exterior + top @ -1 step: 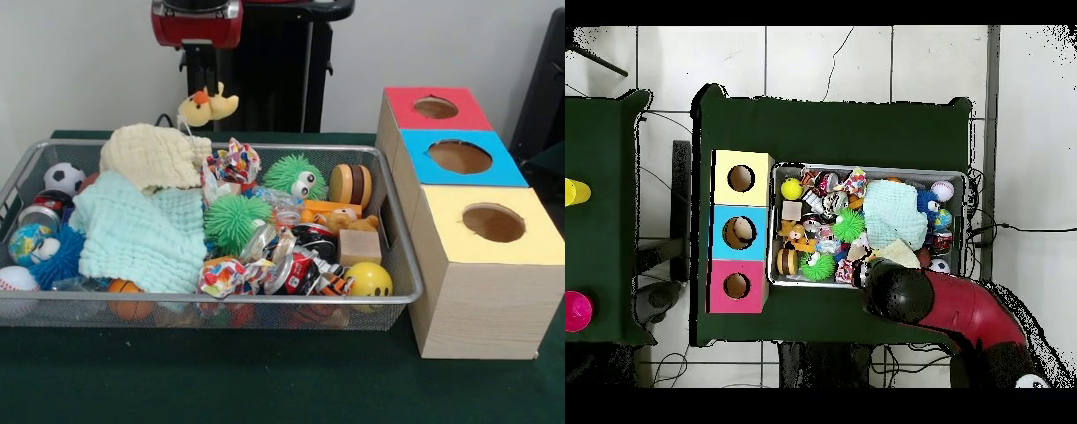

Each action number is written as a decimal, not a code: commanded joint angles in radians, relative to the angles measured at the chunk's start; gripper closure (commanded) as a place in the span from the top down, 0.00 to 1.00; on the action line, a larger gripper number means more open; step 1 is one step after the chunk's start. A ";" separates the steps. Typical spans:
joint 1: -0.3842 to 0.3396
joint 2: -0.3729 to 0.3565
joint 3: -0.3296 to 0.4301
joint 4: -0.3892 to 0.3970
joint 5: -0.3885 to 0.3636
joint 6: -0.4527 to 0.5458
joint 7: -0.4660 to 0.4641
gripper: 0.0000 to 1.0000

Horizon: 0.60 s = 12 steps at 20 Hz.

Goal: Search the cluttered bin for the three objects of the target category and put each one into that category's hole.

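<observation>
A small yellow plush duck (pixel 207 106) is seen hanging above the far rim of the wire bin (pixel 402 291), pinched by the gripper (pixel 205 87), whose fingers are mostly visible above the toy. The bin is filled with clutter: a cream cloth (pixel 150 155), a mint cloth (pixel 141 234), two green spiky balls (pixel 237 219), a yellow smiley ball (pixel 368 279) and a small soccer ball (pixel 64 177). Beside the bin, a wooden box (pixel 481 309) with red (pixel 435 108), blue (pixel 460 156) and yellow (pixel 493 223) holes is set on the green surface (pixel 265 380).
</observation>
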 commanded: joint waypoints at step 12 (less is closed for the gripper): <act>0.103 -0.037 0.095 0.121 0.258 0.044 0.159 0.00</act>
